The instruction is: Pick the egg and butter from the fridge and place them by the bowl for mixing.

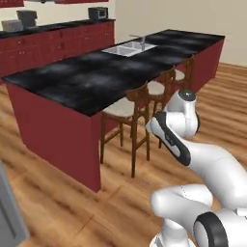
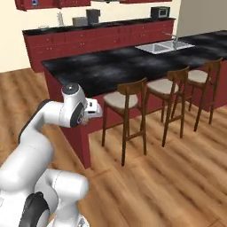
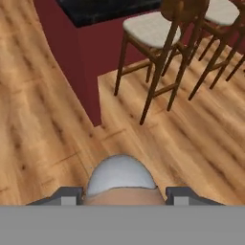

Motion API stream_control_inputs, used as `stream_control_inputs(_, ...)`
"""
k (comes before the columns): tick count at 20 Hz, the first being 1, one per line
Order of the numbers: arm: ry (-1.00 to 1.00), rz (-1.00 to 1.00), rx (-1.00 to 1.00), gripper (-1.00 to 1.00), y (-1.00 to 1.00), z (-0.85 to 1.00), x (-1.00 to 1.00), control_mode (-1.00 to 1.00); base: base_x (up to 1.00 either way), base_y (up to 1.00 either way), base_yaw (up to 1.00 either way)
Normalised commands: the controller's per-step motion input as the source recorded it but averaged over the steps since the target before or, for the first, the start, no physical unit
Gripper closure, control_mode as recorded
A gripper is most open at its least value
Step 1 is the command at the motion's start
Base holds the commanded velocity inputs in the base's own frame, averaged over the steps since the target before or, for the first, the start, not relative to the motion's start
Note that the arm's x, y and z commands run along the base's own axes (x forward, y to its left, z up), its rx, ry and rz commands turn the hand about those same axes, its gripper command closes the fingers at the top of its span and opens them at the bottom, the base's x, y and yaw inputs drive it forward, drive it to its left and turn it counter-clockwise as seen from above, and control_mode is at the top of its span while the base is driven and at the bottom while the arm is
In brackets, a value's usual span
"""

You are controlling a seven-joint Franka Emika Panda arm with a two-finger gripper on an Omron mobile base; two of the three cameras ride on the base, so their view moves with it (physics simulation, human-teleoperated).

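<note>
My gripper is shut on the egg, a small rounded thing, pale grey on top and pinkish-tan lower down, that sits between the two dark fingertips. It hangs over the wooden floor, a short way from the corner of the dark red island. In the right base view the folded arm holds its white hand in front of that same corner. A grey panel stands at the lower left edge of the left base view; I cannot tell whether it belongs to the fridge. The butter and the bowl are out of view.
The long island has a black top with a sink set in it. Three wooden stools stand along its near side. A back counter carries small appliances. Open floor lies to the right.
</note>
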Motion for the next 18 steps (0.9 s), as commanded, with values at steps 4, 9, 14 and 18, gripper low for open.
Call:
stream_control_inputs(4, 0.0, 0.0, 0.0, 1.0, 0.0, 0.0, 0.0, 1.0, 0.22, 0.01, -0.73)
stream_control_inputs(9, 0.0, 0.0, 0.0, 1.0, 0.0, 0.0, 0.0, 1.0, 0.27, 0.03, -0.7)
stream_control_inputs(14, 0.0, 0.0, 0.0, 1.0, 0.0, 0.0, 0.0, 1.0, 0.38, 0.08, -0.55)
stream_control_inputs(18, 0.0, 0.0, 0.0, 1.0, 0.0, 0.0, 0.0, 1.0, 0.51, 0.5, -0.22)
